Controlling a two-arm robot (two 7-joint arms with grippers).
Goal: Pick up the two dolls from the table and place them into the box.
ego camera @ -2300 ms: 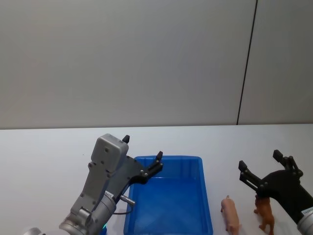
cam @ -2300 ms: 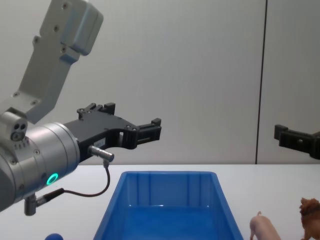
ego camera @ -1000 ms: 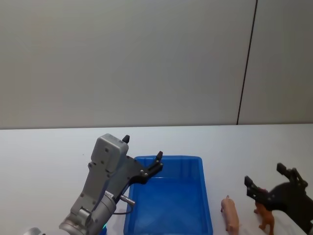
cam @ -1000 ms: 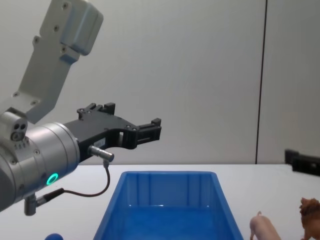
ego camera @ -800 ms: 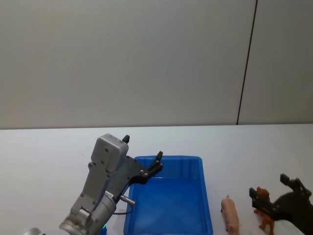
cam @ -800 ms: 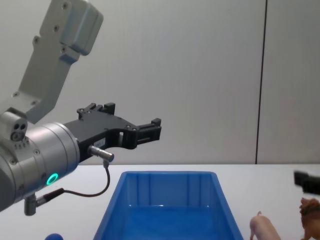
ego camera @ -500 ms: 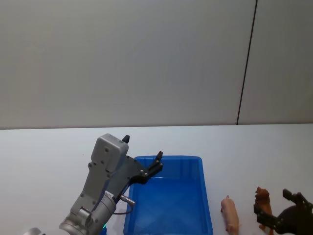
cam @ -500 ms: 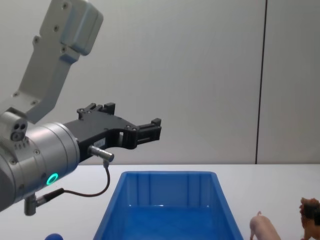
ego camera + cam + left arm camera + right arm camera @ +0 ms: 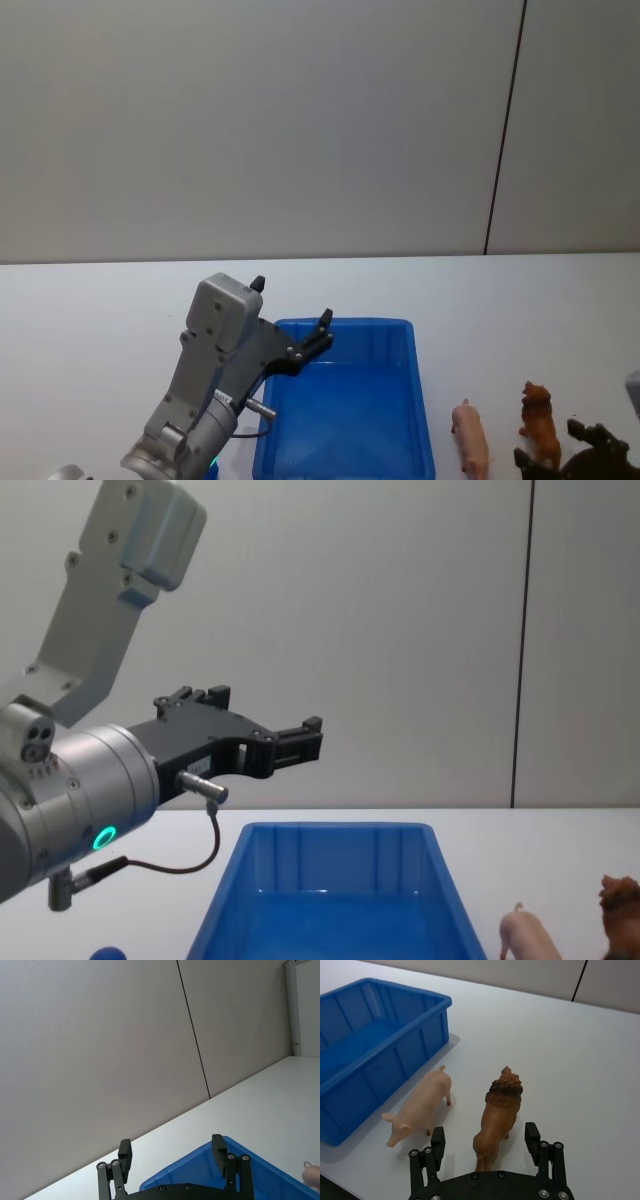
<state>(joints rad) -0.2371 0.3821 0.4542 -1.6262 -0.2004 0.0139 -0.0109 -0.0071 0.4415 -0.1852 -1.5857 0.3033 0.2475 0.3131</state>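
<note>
The right gripper [image 9: 485, 1146] is sitting low over the table [image 9: 560, 1040] with its fingers [image 9: 438, 1146] spread apart. They are straddling the hindquarters of the lion [image 9: 499, 1107], and a gap is showing on each side. The lion's rear end is being hidden behind the gripper body. In the head view this gripper [image 9: 582, 452] is being cut off at the lower right corner.

The lion is standing upright on the table. The pig [image 9: 422, 1105] is standing just beside it, apart from it, between the lion and the box [image 9: 395, 1035]. Both toys are lying outside the box.

In the chest view the right edge is cropping the lion [image 9: 620, 895] and the bottom edge is cropping the pig [image 9: 528, 938].

The left gripper [image 9: 265, 710] is hovering above the box's left side, jaws apart, gripping nothing.

A small blue ball [image 9: 108, 952] is showing partly at the chest view's bottom edge.
</note>
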